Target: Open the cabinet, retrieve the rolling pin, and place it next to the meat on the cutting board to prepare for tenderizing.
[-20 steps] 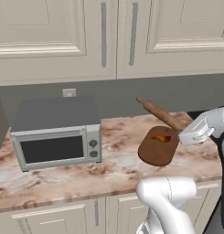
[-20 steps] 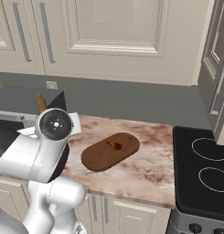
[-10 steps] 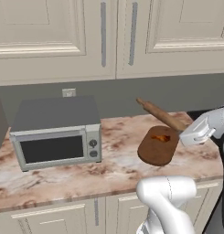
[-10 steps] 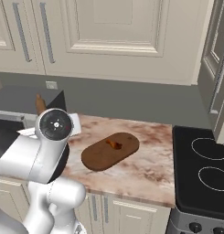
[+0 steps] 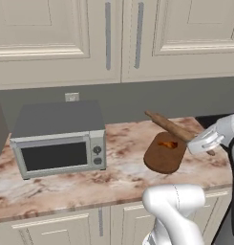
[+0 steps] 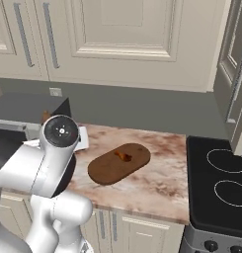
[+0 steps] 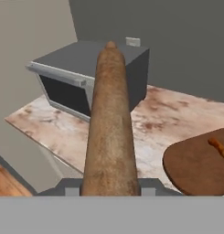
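In the hand view the gripper (image 7: 110,191) has its jaws closed on one end of the rolling pin (image 7: 109,132), which sticks straight out ahead of the hand, over the marble counter (image 7: 63,132) toward the grey microwave (image 7: 81,68). In the left base view the rolling pin (image 5: 172,127) slants above the back edge of the cutting board (image 5: 162,155), with the meat (image 5: 170,144) lying on the board near its far end just beside the pin. Farther back the cabinet (image 5: 109,40) hangs on the wall with both doors shut, and in the right base view a black stove (image 6: 219,188) sits to the right of the counter.
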Robot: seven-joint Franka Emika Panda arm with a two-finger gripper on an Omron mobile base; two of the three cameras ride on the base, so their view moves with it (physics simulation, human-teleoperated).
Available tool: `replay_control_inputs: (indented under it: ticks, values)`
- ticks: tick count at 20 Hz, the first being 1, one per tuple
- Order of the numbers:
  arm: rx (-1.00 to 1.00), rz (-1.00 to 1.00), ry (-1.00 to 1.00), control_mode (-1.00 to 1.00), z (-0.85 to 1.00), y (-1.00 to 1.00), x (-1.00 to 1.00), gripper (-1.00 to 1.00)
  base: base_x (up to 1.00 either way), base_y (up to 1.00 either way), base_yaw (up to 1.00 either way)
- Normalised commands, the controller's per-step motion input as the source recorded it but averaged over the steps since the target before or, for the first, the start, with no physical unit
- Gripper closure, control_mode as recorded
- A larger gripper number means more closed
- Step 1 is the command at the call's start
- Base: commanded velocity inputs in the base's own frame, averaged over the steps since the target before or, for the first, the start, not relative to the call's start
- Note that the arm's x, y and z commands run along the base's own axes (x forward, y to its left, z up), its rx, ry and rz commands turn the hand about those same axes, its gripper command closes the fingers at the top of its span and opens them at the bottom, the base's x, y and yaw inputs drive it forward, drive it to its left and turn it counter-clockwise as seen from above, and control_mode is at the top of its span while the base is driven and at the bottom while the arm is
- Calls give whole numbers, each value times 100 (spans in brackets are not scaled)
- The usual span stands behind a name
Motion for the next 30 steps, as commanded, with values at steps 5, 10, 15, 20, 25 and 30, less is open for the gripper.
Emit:
replay_control_inputs:
  ticks: [5, 10, 15, 20, 25, 30]
  values:
    - [0, -7, 9, -100, -14, -15, 14, 100, 0, 0, 0]
    - [-1, -3, 1, -100, -26, -28, 6, 100, 0, 0, 0]
    - [-5, 0, 0, -100, -37, -25, 0, 100, 0, 0, 0]
    - [-3, 0, 0, -100, -30, -17, 19, 100, 0, 0, 0]
    - [-4, 0, 3, -100, -28, -15, 34, 100, 0, 0, 0]
    - [-4, 0, 3, -100, -33, -11, 34, 100, 0, 0, 0]
